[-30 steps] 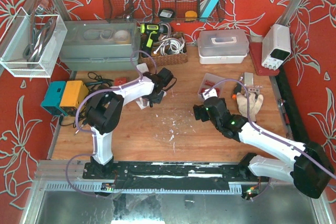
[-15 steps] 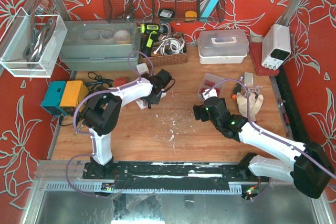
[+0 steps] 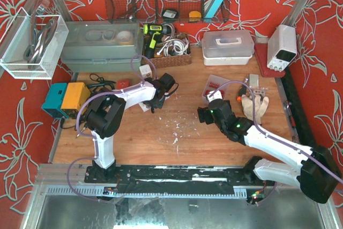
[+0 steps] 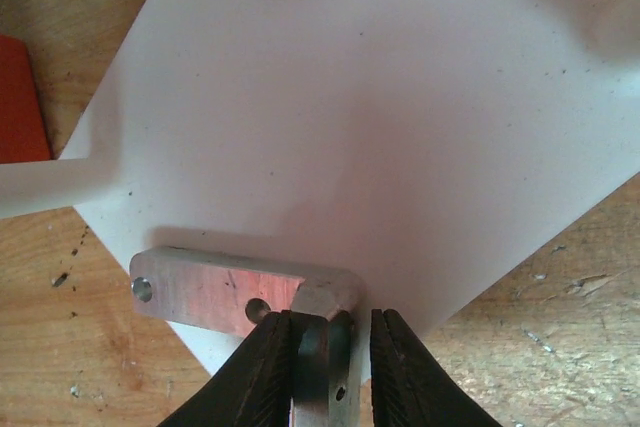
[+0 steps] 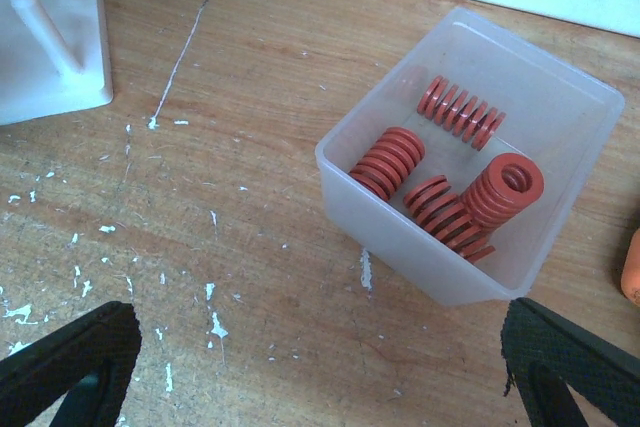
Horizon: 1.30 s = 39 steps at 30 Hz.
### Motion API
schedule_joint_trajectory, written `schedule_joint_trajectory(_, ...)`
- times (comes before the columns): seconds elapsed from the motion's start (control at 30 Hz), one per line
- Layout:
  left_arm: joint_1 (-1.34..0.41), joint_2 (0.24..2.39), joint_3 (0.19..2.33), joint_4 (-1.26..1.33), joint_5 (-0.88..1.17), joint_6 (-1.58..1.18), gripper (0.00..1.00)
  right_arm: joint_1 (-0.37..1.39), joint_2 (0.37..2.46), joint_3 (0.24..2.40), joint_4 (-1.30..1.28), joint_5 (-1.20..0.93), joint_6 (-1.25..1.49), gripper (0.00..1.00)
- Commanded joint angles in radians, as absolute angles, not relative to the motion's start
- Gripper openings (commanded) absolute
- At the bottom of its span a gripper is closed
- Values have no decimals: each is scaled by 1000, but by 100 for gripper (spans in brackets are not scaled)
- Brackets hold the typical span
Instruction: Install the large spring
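Several red springs [image 5: 455, 182] of two sizes lie in a clear plastic bin [image 5: 400, 237], which also shows in the top view [image 3: 215, 85]. My right gripper [image 5: 320, 367] hangs wide open and empty over bare wood just in front of the bin; in the top view it [image 3: 205, 114] is mid-table. A white fixture base [image 4: 330, 117] with pegs carries an aluminium L-bracket [image 4: 225, 292]. My left gripper [image 4: 330, 367] straddles the bracket's upright leg: the left finger touches it and a thin gap shows at the right finger. In the top view the left gripper [image 3: 156, 99] sits at the fixture [image 3: 146, 104].
A white lidded box [image 3: 228, 46], a power supply [image 3: 282, 46], a pair of work gloves [image 3: 254, 105] and a basket of cables [image 3: 169, 49] stand at the back and right. A teal and orange box [image 3: 67, 99] is at the left edge. A red block [image 4: 18, 97] lies beside the fixture.
My left gripper has shifted slightly toward the front of the table along the fixture. The right arm has not visibly moved.
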State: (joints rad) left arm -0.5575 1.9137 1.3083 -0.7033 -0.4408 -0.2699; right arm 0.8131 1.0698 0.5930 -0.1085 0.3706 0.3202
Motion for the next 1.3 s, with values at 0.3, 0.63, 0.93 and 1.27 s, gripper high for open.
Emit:
schedule_joint_trajectory(0.3,-563,1956,1297,-665,-415,-276,19,822,1054,612,-135,404,313,99)
schedule_joint_trajectory(0.63,-565,1890,1296,-652,-382,-252,9,822,1058,613,-133,406,314,99)
schedule_joint_trajectory(0.93,-565,1782,1287,-600,-332,-235,4,821,1055,611,-134,403,316,99)
schedule_joint_trajectory(1.27,-565,1607,1243,-547,-336,-249,3,821,1061,611,-130,402,318,99)
